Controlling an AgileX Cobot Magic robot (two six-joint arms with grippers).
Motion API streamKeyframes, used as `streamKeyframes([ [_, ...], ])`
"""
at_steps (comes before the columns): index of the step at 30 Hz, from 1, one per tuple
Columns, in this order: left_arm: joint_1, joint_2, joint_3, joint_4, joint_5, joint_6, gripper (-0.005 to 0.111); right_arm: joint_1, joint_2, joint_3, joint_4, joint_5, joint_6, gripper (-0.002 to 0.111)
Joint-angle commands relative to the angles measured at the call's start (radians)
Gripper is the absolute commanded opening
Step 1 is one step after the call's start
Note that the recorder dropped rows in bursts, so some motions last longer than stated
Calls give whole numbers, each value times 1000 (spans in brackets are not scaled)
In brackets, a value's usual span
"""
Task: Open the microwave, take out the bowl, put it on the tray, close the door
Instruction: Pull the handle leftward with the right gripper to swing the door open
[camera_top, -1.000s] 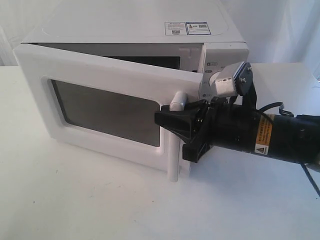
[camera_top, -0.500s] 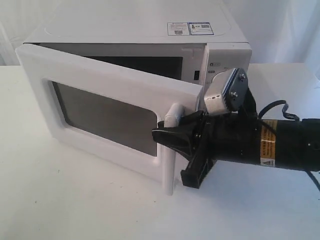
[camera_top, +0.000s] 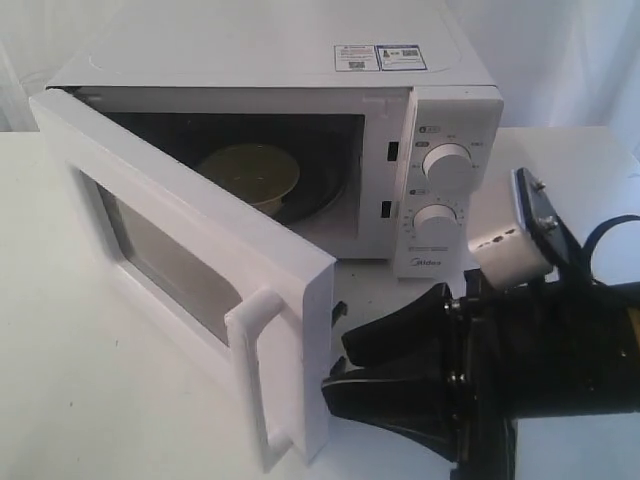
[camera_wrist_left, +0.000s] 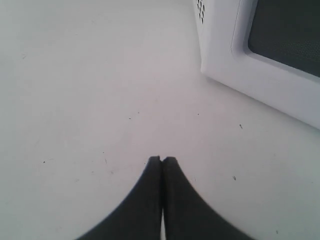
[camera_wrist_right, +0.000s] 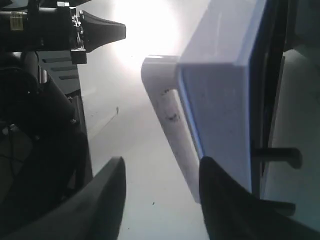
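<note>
The white microwave (camera_top: 440, 120) stands at the back with its door (camera_top: 190, 250) swung well open. The cream bowl (camera_top: 250, 172) sits inside on the glass turntable. My right gripper (camera_top: 335, 368) is low, just right of the door's free edge, open and holding nothing. In the right wrist view the door handle (camera_wrist_right: 165, 115) lies just beyond my right gripper (camera_wrist_right: 161, 162), close to one finger and untouched. My left gripper (camera_wrist_left: 161, 159) is shut and empty over bare table left of the door (camera_wrist_left: 270, 85). The tray is out of view.
The white table (camera_top: 100, 400) runs round the microwave, with open surface at front left. The left arm (camera_wrist_right: 55, 27) shows across the table in the right wrist view. White cloth hangs behind the microwave.
The door has swung much wider, uncovering the bowl. My right gripper has opened, let go of the handle and drawn back toward the front right.
</note>
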Motion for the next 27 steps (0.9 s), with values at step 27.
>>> streamKeyframes([
  [27, 3, -5, 5, 0, 3, 3, 0, 4, 71, 25, 447, 234, -370, 0],
])
